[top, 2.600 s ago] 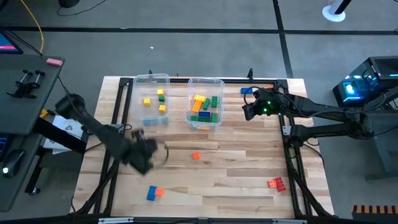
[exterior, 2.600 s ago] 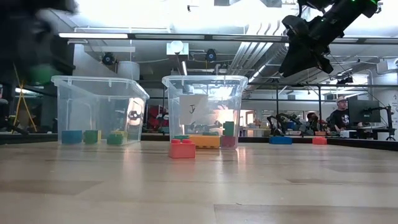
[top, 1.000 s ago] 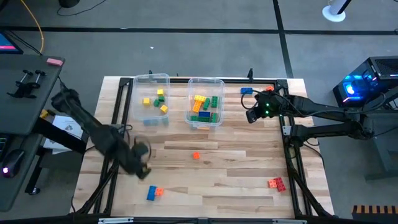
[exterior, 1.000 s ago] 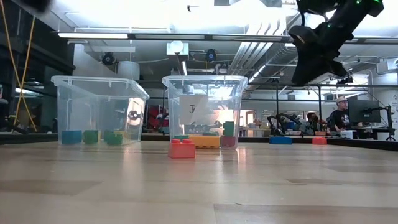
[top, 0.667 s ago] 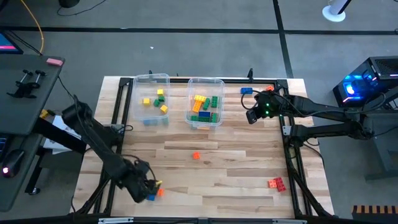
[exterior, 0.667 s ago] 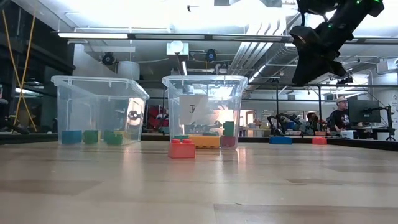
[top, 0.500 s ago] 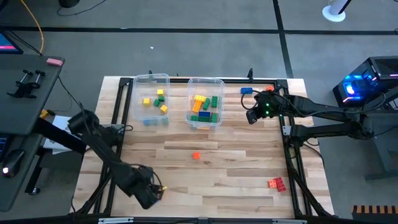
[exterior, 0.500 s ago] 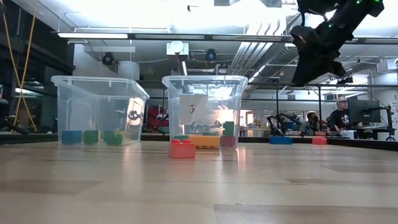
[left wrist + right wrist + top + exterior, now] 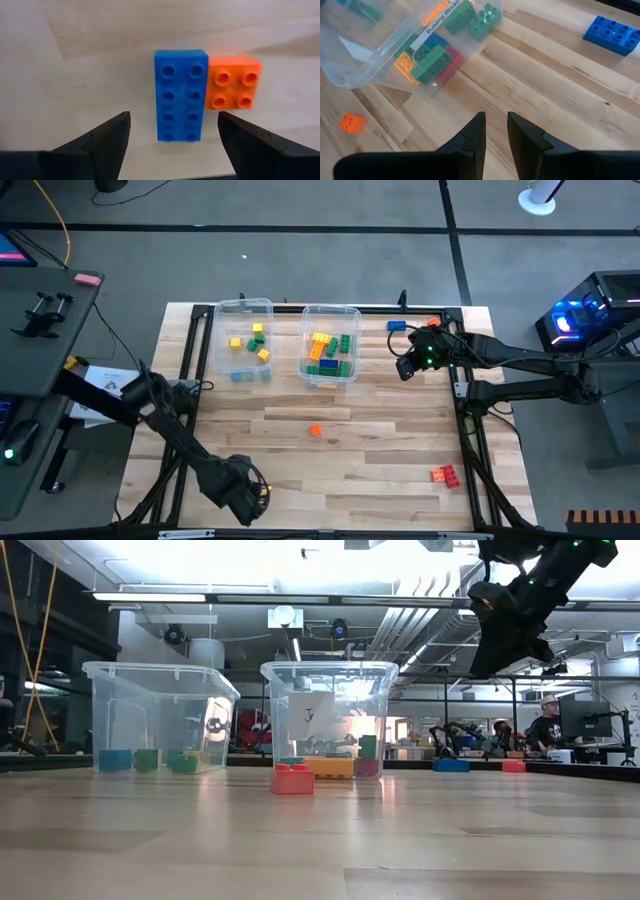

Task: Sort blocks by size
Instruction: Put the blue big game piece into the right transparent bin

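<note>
While most of the blocks already sit in the two clear bins at the back of the table (image 9: pixel 400 435), small ones in the left bin (image 9: pixel 243 340) and longer ones in the right bin (image 9: pixel 330 343), a few are still out: one small orange block (image 9: pixel 315 430) in the middle, a red pair (image 9: pixel 444 474) near the front right and a blue one (image 9: pixel 397 326) at the back. The left tool (image 9: pixel 170 132) hangs wide open and holds nothing, right above a long blue block (image 9: pixel 181 95) that touches a small orange cube (image 9: pixel 233 82) near the front left. The right tool (image 9: pixel 495 132) waits up high near the right bin, nearly shut and empty, so I think the sorting is well on but not done
</note>
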Robot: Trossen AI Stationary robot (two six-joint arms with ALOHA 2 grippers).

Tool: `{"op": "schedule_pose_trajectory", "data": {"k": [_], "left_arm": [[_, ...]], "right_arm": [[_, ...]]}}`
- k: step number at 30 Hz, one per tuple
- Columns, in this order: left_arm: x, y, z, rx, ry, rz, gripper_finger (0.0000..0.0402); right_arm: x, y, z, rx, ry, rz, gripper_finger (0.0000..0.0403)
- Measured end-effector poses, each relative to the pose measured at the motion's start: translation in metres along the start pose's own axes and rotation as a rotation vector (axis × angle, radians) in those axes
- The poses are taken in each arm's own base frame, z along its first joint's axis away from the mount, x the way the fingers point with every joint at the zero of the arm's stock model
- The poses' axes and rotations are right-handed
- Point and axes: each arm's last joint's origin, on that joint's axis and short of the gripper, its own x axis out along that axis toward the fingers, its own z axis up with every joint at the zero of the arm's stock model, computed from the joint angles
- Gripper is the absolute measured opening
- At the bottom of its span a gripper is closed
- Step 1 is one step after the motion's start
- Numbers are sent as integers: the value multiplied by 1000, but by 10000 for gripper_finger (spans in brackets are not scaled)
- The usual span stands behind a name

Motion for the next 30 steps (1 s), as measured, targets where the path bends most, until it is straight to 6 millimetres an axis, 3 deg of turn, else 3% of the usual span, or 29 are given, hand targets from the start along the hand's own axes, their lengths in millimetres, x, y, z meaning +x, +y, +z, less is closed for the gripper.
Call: {"op": "schedule_pose_trajectory", "data": {"k": [12, 23, 26, 30], "left_arm": [[9, -1, 1, -13, -9, 29, 284], [24, -5, -1, 52, 10, 64, 246], [24, -6, -1, 68, 8, 62, 210], [20, -4, 0, 90, 3, 56, 103]], "right_arm": [[0, 0, 0, 0, 1, 0, 75], [0, 0, 0, 0, -7, -12, 75], [0, -1, 0, 0, -9, -15, 75], [0, -1, 0, 1, -9, -15, 75]]}}
